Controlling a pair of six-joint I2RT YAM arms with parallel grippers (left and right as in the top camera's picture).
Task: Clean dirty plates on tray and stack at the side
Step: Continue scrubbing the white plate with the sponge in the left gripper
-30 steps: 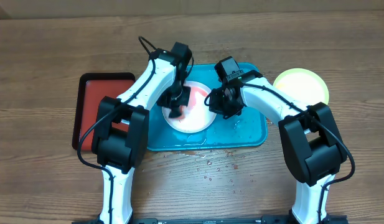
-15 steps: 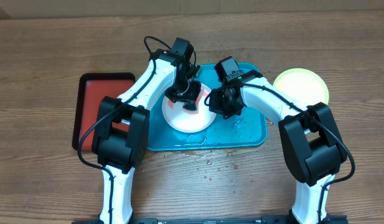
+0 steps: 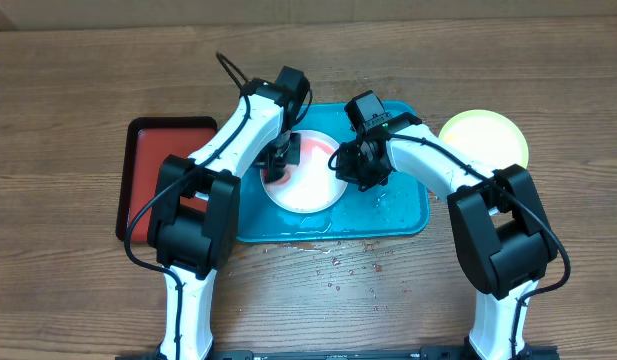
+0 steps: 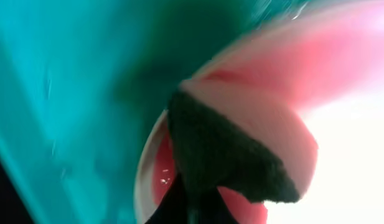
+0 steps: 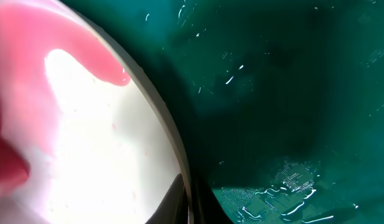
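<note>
While scrubbing looks to be the step in hand, the tabletop [image 3: 68, 90] carries the blue tray [image 3: 408, 215] under both grippers, and a red tray [image 3: 138, 170] lies well off to the outer side of the left gripper [image 3: 276, 170]. White plate [image 3: 308, 190] lies on the blue tray between the two grippers and under them. Yellow-green plate [image 3: 483, 135] is off the tray on the tabletop, beyond the right gripper [image 3: 340, 165] on its outer side, looks clean, probably the stack spot. No pale blue plate to be made out. Left gripper is pressed together on a sponge [image 4: 229, 149], pink side toward the plate, at the plate's edge nearest that gripper. Right gripper is pinched on the plate's opposite rim, seemingly steadying it. Red smear [image 3: 313, 152] sits on the plate just beside the left gripper, toward the right one. Next move likely calls for wiping the sponge across that smear while the right gripper keeps the plate from sliding; the tray is wet, so slip is a risk.
</note>
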